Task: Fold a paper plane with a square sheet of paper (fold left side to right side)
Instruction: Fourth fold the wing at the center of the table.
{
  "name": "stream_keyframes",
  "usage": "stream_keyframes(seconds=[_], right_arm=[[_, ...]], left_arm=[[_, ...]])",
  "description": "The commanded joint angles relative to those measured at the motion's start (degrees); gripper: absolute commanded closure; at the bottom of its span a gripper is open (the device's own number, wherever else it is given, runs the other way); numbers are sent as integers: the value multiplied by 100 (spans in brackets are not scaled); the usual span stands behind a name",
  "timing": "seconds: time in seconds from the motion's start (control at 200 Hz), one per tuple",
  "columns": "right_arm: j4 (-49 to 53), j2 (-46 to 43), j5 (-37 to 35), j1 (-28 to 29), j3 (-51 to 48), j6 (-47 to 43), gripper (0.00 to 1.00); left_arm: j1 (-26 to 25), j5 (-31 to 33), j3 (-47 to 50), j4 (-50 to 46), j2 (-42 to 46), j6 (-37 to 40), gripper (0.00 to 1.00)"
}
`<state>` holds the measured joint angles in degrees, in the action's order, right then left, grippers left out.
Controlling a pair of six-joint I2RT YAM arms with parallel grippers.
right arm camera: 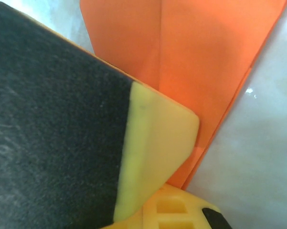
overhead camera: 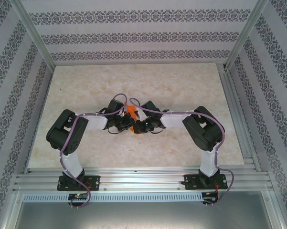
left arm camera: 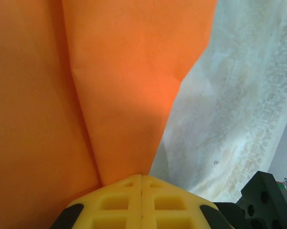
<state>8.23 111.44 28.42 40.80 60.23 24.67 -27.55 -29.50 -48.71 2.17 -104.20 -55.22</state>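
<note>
Two closed grippers flank the folded orange paper; left gripper pinches its narrow end, crease running straight ahead of the fingertips; right gripper, likewise closed, meets the opposite edge, hold uncertain; both equally near.

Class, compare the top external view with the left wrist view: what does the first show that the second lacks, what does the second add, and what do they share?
Top external: both arms bolted to the rail, with the left gripper and right gripper meeting mid-table inside patterned walls.
Left wrist: close detail of a long crease and overlapping layers in the orange paper, running down to shut yellow fingers.
Shared: that orange paper and the pale marbled table.
</note>
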Motion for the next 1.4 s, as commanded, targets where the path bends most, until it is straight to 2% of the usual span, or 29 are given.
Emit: stream_keyframes(seconds=[0.0,0.225,0.475,0.874,1.394], right_arm=[[1024,431,-410,157,-197,-137,100],[1205,420,-534,192,-156,-171,100],[1242,422,-567,210,-195,-170,100],[1243,448,-554,220,-241,-169,100],[1278,467,-507,228,-299,-151,100]], left_arm=[[-107,216,-160,191,-139,-14,97],[-69,973,-654,-623,-278,442,97],[199,1468,-867,-853,-447,654,97],[774,1361,-1233,-803,-961,980,96],[1486,893,-2692,-1351,-1889,1521,90]])
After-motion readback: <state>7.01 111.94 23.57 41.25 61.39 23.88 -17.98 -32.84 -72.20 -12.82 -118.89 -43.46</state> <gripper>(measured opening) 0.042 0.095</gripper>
